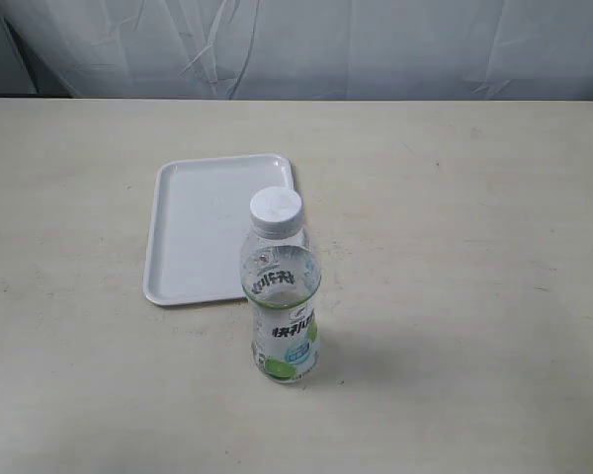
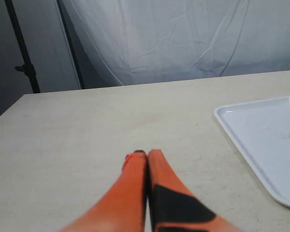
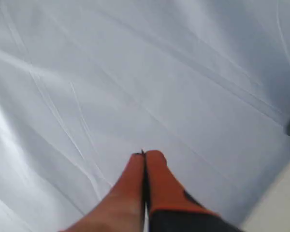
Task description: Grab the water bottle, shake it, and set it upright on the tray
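Water bottle (image 1: pixel 285 296) stands upright on the table (image 1: pixel 474 326), just beside a corner of the tray (image 1: pixel 193 237), clear of both grippers. Left gripper (image 2: pixel 146 153): fingers pressed together, empty, tray off to the right of its tips. Right gripper (image 3: pixel 144 154): fingers together, empty, facing white cloth (image 3: pixel 135 72).

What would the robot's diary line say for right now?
water bottle upright on table, capped | tray beside it | left pincer shut, holding nothing | right pincer shut, holding nothing | pickup: not yet done

Beige table (image 1: pixel 474 296) with tray (image 1: pixel 193 237) and upright water bottle (image 1: pixel 285 306)
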You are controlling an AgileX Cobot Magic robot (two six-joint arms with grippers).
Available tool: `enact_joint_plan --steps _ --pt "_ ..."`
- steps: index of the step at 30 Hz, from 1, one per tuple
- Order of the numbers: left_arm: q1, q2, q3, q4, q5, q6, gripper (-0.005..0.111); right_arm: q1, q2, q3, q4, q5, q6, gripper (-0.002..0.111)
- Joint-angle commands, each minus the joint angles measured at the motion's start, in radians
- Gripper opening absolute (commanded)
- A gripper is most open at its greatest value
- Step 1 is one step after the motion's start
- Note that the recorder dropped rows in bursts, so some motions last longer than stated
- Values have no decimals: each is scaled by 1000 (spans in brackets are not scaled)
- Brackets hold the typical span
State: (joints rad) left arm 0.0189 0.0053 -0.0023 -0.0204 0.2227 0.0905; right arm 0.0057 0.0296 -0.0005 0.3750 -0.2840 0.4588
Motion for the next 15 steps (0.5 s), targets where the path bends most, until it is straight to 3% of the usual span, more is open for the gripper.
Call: enact_joint_plan --steps 1,3,7,10,11,15 --pt "0 -5 2 4 -17 -3 0 -6 -5 0 124 -230 94 -1" --pt "0 -5 2 4 -17 -3 0 -6 -3 0 124 -232 94 -1" --pt "0 -5 2 4 -17 -3 0 -5 61 -167 274 -301 -263 -1" --pt "0 -5 2 4 -17 -3 0 -5 244 -496 476 -291 -896 -1" --pt "0 -5 2 4 -17 -3 0 -5 372 -710 556 -299 -1179 -1" --pt "0 -5 2 4 -17 -3 0 -6 743 -1329 775 -237 -1930 -1"
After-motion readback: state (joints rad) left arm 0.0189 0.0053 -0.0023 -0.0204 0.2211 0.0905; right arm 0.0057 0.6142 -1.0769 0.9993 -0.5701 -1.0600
